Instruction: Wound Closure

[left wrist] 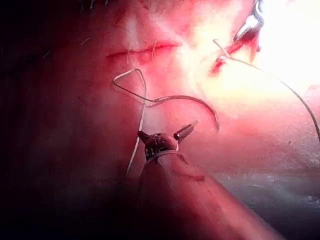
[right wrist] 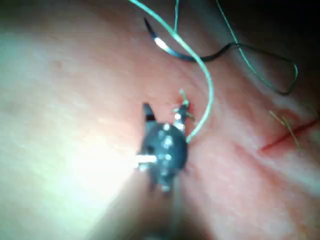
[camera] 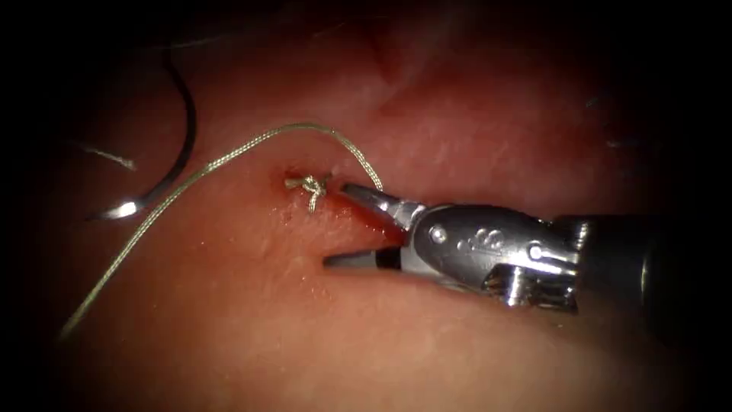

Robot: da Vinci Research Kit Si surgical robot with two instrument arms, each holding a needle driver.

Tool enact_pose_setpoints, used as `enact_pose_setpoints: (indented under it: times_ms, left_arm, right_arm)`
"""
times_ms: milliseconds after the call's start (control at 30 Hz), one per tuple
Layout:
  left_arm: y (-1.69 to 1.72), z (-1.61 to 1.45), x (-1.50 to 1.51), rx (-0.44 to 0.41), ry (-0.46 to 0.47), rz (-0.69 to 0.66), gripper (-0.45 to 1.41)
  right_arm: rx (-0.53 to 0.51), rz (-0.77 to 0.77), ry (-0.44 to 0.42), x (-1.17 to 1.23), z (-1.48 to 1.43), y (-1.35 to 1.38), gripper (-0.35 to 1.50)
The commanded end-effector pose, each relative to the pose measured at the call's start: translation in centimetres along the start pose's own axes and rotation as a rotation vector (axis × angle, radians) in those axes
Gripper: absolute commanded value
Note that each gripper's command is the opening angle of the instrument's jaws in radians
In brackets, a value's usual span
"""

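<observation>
Endoscope view, near to far. Nearest you, the right arm's tool enters from 3 o'clock, its jaws spread wide and holding nothing. The upper jaw tip lies just beside the thread, which arches from there toward 11 o'clock and then runs down to 8 o'clock across the tissue. You cannot tell whether jaw and thread touch. The red cut sits between the two jaws, wet with red fluid. Just left of the upper jaw tip, at the cut's left end, you see a tied knot with short tails. Farther off, toward 9 o'clock, the curved needle lies free on the tissue left of the cut, its bright end resting on the surface and no part buried.

The left wrist view adds what the endoscope leaves out: the left arm's tool, jaws parted and empty, sits just short of the needle, whose arc lies flat and apart from the jaws. Thread leaves the needle's tail in an angular loop, and a further red slit lies beyond it.

The right wrist view shows the right tool from behind, jaws apart, with the thread curving past one jaw. The needle lies beyond, and short cut thread ends cross a red line in the tissue.
</observation>
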Motion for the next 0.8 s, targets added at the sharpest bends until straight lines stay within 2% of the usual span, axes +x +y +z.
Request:
enact_pose_setpoints:
  times_ms: [33, 67, 200, 233, 300, 400, 467, 500, 600, 733, 800]
  left_arm:
    - [-0.01, 0.01, 0.07, 0.002, 0.021, 0.01, 1.24]
    - [0.03, -0.13, 0.22, 0.007, 0.089, 0.02, 1.23]
    - [0.03, -0.26, 0.32, 0.028, 0.143, 0.018, 1.18]
    - [0.01, -0.29, 0.33, 0.058, 0.168, 0.008, 1.08]
    - [0.0, -0.25, 0.31, 0.093, 0.185, 0.016, 1.03]
    - [-0.04, -0.15, 0.3, 0.064, 0.231, 0.013, 1.03]
    - [0.01, 0.03, 0.43, 0.002, 0.354, -0.002, 1.03]
    - [0.01, 0.03, 0.43, 0.002, 0.354, -0.002, 1.03]
    - [0.16, 0.22, 0.55, -0.033, 0.466, -0.009, 1.03]
    - [0.39, 0.52, 0.67, -0.078, 0.517, 0.005, 1.03]
    - [0.57, 0.78, 0.7, -0.133, 0.533, 0.015, 1.03]
  right_arm:
    - [0.002, -0.001, 0.002, -0.02, 0.08, -0.01, 1.47]
    - [0.002, -0.001, 0.002, -0.02, 0.08, -0.01, 1.47]
    - [0.002, -0.001, 0.002, -0.01, 0.08, -0.01, 1.47]
    - [0.002, -0.001, 0.002, -0.01, 0.08, -0.01, 1.47]
    - [0.002, -0.001, 0.002, -0.01, 0.08, -0.01, 1.47]
    - [0.003, -0.001, 0.003, -0.01, 0.08, -0.01, 1.47]
    - [0.003, -0.002, 0.003, -0.02, 0.07, -0.02, 1.47]
    - [0.003, -0.002, 0.003, -0.02, 0.07, -0.02, 1.47]
    - [0.003, -0.002, 0.003, -0.02, 0.07, -0.03, 1.47]
    - [0.004, -0.002, 0.003, -0.01, 0.06, -0.04, 1.47]
    - [0.004, -0.002, 0.003, -0.01, 0.06, -0.05, 1.47]
